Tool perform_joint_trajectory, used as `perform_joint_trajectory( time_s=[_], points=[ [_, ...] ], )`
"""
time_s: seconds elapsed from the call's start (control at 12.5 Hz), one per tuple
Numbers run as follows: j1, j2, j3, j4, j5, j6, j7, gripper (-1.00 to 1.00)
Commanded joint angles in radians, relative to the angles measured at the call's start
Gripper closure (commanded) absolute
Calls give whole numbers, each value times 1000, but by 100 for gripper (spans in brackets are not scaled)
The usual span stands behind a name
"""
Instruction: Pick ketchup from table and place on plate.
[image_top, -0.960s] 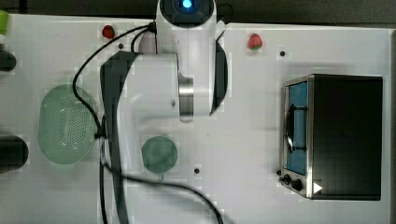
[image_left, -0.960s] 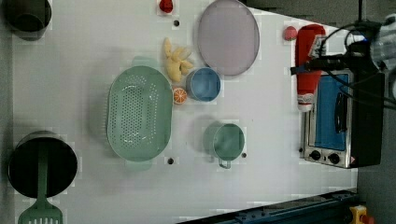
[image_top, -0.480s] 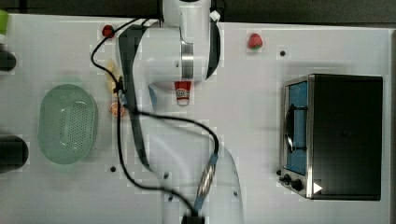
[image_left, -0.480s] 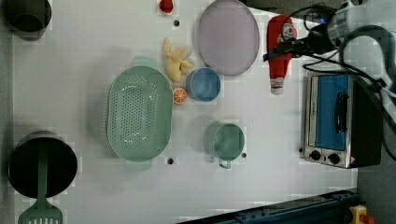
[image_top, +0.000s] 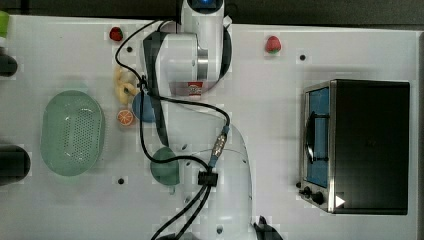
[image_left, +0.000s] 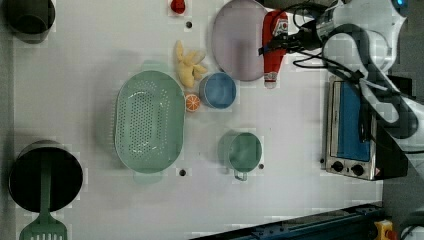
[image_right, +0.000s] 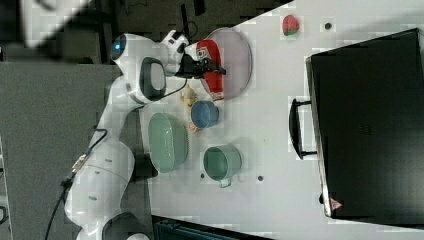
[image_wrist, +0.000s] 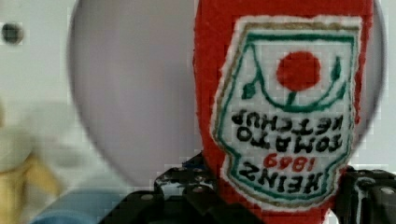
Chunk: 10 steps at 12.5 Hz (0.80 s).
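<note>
I see the gripper (image_left: 283, 45) clamped on the ketchup (image_left: 273, 50), jaws on either side of the bottle, holding it over the plate (image_left: 235, 42) at the left view's right edge of the dish. Below the plate in the left view sit a blue bowl (image_left: 218, 90), a yellow toy (image_left: 188, 69) and an orange slice (image_left: 192, 102). The oven (image_left: 350, 132) stands well apart to the left view's right.

In the top view the arm (image_top: 185, 60) hides the plate and most of the ketchup (image_top: 194, 88). Beside the plate (image_wrist: 135, 93) in the wrist view, the yellow toy (image_wrist: 18, 158) is blurred and cut off.
</note>
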Motion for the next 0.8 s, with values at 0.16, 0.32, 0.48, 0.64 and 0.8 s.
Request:
perform_joint_trajectory(
  time_s=[0.16, 0.32, 0.48, 0.64, 0.8],
  points=[
    [8, -5, -1, 43, 7, 90, 38, -34],
    [7, -6, -2, 40, 7, 91, 38, -75],
    [9, -6, -1, 44, 7, 89, 39, -100],
    [6, -13, -1, 49, 8, 90, 52, -100],
    [-2, -49, -4, 49, 9, 81, 133, -100]
  ],
)
